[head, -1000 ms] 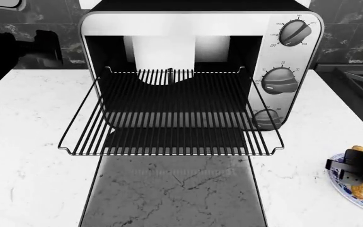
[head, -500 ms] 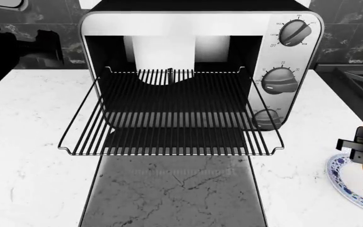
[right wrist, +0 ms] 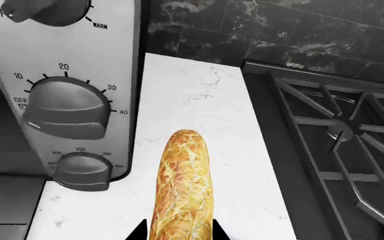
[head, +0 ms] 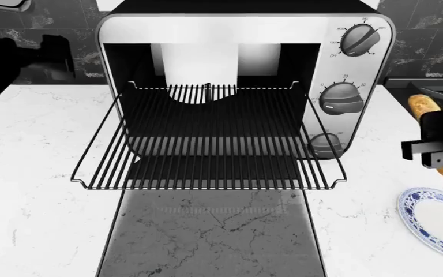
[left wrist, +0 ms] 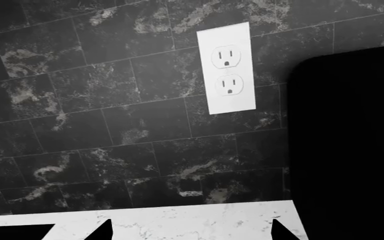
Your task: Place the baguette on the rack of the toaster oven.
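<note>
The silver toaster oven [head: 244,34] stands at the back of the counter with its door down flat. Its black wire rack [head: 210,138] is pulled out over the door. My right gripper [head: 440,147] is shut on the golden-brown baguette [head: 423,107] and holds it in the air to the right of the oven, above the counter. In the right wrist view the baguette [right wrist: 182,185] sticks out between my fingertips [right wrist: 137,232], beside the oven's knobs [right wrist: 65,107]. My left gripper [left wrist: 188,232] is open and empty over the counter, facing the back wall.
A blue-patterned white plate [head: 437,222] lies on the counter at the front right, below the gripper. A gas stove with black grates [right wrist: 339,145] stands to the right of the oven. A white wall outlet [left wrist: 227,67] is on the dark tiled backsplash. A dark arm [head: 6,57] sits at the far left.
My right gripper has lifted the baguette off the plate and carried it up and back, level with the oven's lower knobs. The plate now lies bare. The left arm has not moved.
</note>
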Controlling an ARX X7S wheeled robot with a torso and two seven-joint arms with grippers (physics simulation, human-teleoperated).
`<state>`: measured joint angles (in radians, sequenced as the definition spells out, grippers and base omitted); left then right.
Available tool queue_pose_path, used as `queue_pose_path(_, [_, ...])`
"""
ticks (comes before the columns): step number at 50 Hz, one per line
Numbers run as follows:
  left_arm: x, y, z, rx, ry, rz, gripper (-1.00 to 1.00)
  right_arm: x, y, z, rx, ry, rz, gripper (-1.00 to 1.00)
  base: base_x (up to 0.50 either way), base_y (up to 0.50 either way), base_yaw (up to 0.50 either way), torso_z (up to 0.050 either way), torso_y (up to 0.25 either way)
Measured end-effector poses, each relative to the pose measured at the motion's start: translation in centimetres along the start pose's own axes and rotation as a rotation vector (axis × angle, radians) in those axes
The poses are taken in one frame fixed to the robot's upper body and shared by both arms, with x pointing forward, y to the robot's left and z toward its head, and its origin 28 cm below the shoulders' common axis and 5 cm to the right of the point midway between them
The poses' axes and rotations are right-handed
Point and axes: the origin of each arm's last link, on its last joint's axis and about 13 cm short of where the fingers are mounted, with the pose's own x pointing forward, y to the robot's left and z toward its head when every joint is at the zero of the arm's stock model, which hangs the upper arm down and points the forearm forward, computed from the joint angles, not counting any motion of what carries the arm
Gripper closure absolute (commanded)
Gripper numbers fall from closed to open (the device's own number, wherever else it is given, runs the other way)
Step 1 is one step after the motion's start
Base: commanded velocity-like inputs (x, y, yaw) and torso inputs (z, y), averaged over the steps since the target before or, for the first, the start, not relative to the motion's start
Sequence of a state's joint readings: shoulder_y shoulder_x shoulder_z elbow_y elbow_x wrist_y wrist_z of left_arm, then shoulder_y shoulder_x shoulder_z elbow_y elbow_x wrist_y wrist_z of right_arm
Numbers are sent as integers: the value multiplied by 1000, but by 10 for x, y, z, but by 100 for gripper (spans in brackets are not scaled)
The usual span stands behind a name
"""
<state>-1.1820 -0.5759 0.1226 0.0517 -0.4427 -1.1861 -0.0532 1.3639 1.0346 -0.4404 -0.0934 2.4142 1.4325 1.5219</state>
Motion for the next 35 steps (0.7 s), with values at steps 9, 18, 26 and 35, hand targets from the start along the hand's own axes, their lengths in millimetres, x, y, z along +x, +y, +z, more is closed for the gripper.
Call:
queue_pose_path(9, [-3,1,0,3,-2,2,-100,-28,3,24,-131,-37,87,100,0,0,0,0,1])
queue_pose_path(18, [-5,2,1,5,-3,4,-100,-61,4,42,-245,-62,153,100,0,0,0,0,0])
queue_pose_path(26, [-5,2,-1,5,-1,2,-100,-79,9,44,-323,-53,213,100,0,0,0,0,0])
queue_pose_path(35, [-5,1,-3,5,1,0,-100,-87,19,44,-389,-40,272,100,0,0,0,0,0])
